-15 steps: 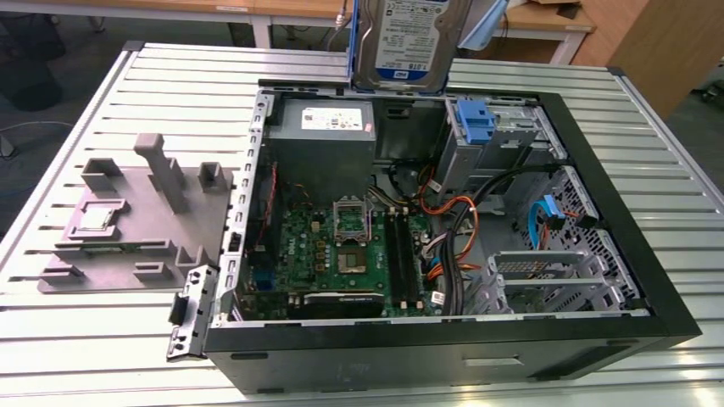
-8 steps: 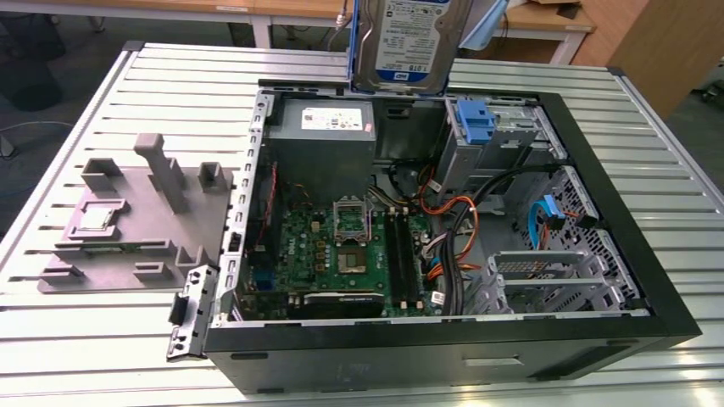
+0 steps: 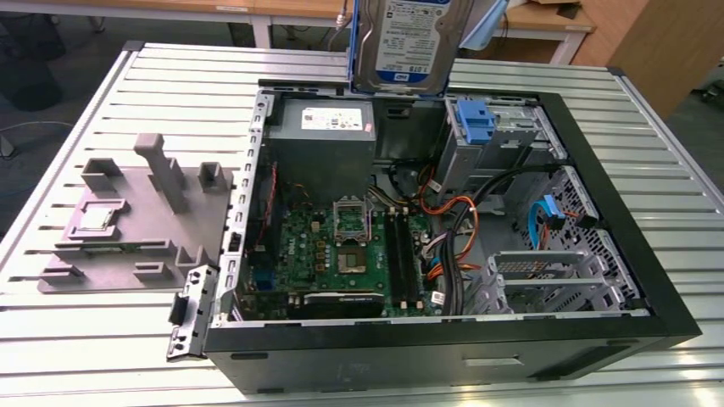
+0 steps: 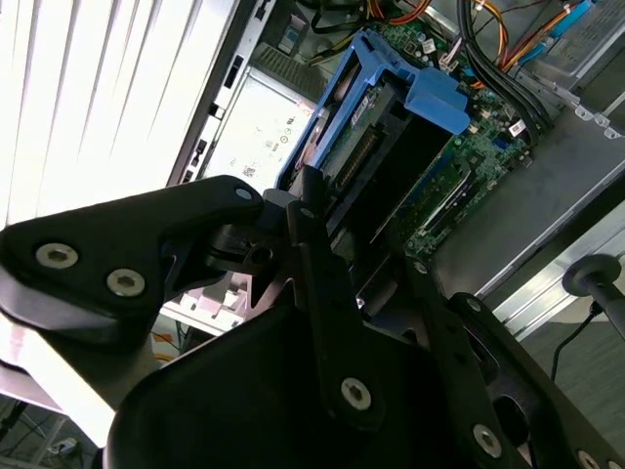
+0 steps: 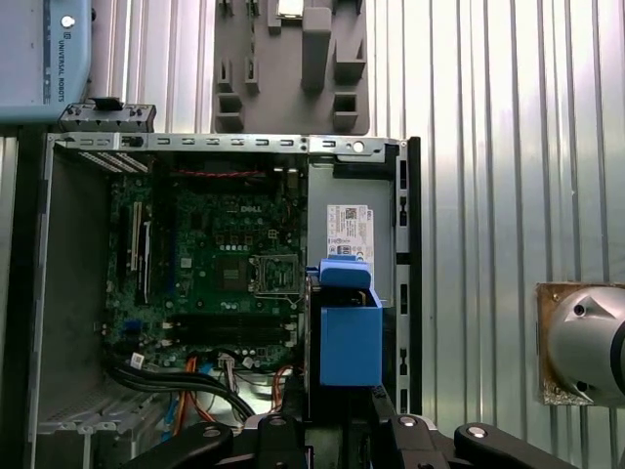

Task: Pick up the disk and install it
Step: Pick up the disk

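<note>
The disk (image 3: 405,42), a silver hard drive with a white-and-blue label and blue carrier rails, hangs upright above the far edge of the open computer case (image 3: 633,254). In both wrist views the black gripper (image 4: 356,234) (image 5: 337,415) is shut on the disk (image 4: 376,127) (image 5: 349,332), one finger on each side of its blue carrier. In the first wrist view the disk hovers over the case beside the power supply (image 5: 349,234).
Inside the case lie the grey power supply (image 3: 325,127), the green motherboard (image 3: 339,246), orange and black cables (image 3: 459,237) and a drive cage with a blue bracket (image 3: 476,119). A grey fixture block (image 3: 125,220) sits on the slatted metal table (image 3: 91,356) at the exterior view's left.
</note>
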Robot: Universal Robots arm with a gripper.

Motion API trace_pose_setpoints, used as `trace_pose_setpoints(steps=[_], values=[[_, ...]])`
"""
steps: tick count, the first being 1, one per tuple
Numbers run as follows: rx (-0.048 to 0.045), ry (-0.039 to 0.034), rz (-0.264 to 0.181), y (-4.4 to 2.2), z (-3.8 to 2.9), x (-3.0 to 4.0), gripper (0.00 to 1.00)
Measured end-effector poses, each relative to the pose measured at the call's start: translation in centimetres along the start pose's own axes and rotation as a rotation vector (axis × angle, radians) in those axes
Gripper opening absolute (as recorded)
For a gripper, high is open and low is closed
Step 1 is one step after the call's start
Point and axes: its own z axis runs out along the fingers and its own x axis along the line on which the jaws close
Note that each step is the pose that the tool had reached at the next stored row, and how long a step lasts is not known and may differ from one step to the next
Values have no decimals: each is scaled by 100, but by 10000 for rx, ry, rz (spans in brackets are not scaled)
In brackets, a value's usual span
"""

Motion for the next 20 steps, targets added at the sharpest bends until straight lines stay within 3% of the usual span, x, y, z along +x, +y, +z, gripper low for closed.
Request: trace_pose_setpoints(steps=[20], values=[[0,-3,0,0,-1,14,35]])
